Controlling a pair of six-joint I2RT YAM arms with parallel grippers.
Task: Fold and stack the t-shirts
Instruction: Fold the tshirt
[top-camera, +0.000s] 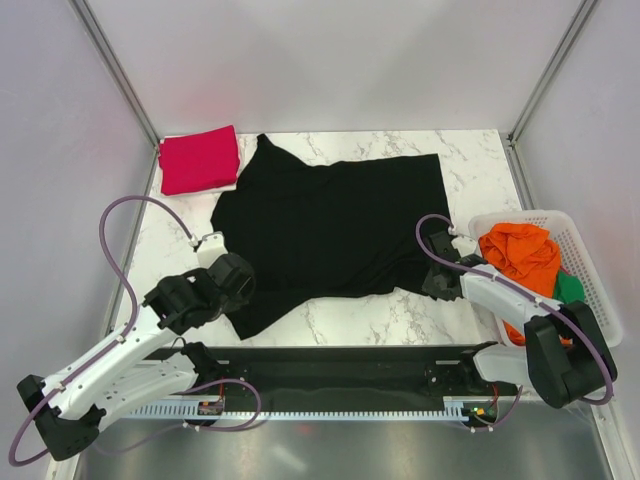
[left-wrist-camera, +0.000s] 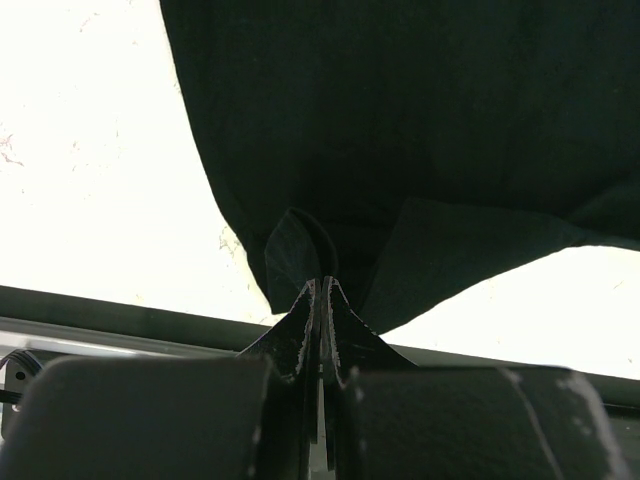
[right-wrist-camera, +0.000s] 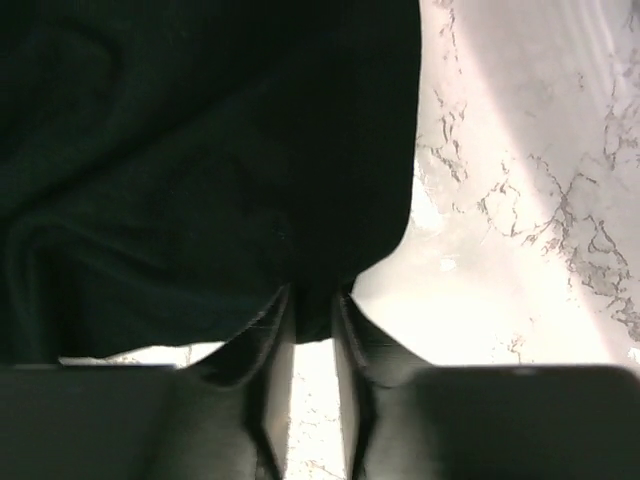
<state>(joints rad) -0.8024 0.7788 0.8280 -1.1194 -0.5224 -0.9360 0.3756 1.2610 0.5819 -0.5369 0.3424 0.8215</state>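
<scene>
A black t-shirt (top-camera: 335, 225) lies spread on the marble table (top-camera: 470, 160). My left gripper (top-camera: 233, 283) is at its near left corner. In the left wrist view the gripper (left-wrist-camera: 322, 284) is shut, pinching a raised fold of the black cloth (left-wrist-camera: 400, 120). My right gripper (top-camera: 438, 276) is at the shirt's near right corner. In the right wrist view the gripper (right-wrist-camera: 312, 294) has its jaws close together with the hem of the black shirt (right-wrist-camera: 200, 150) between the tips. A folded red t-shirt (top-camera: 199, 159) lies at the back left.
A white basket (top-camera: 582, 250) stands at the right edge, holding an orange shirt (top-camera: 520, 252) and a green one (top-camera: 570, 288). Metal frame posts rise at the back corners. A black rail (top-camera: 330, 370) runs along the near edge.
</scene>
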